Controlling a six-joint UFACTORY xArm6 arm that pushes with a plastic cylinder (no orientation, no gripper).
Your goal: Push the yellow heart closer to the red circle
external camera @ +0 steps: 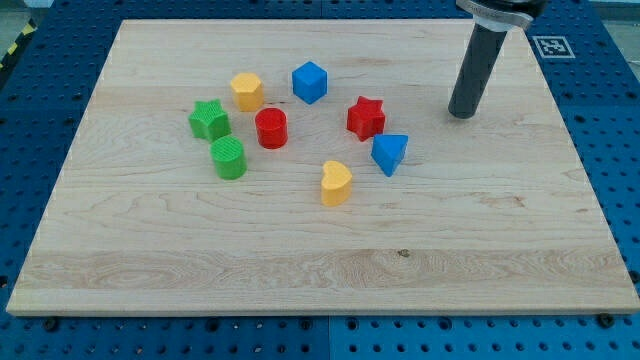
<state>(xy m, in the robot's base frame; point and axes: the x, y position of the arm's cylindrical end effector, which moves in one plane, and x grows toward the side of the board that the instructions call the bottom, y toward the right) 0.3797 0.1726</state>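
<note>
On the wooden board (pixel 120 250), from the view's left: a green star (pixel 209 120) and green round block (pixel 229 158), a yellow hexagon (pixel 247 91), the red circle (pixel 271 128), a blue cube (pixel 310 82). The yellow heart (pixel 336 184), glossy and upright, sits toward the view's bottom-right of the red circle, apart from it. Then a red star (pixel 366 118), a blue triangle (pixel 390 154), and my tip (pixel 461 114), well apart from every block; it has no fingers.

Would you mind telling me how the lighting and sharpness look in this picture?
Camera view: even, soft light, only faint short shadows under the blocks; no glare on the wooden board; the yellow heart and red circle are sharp; my tip stands apart at the view's right, in focus.
</note>
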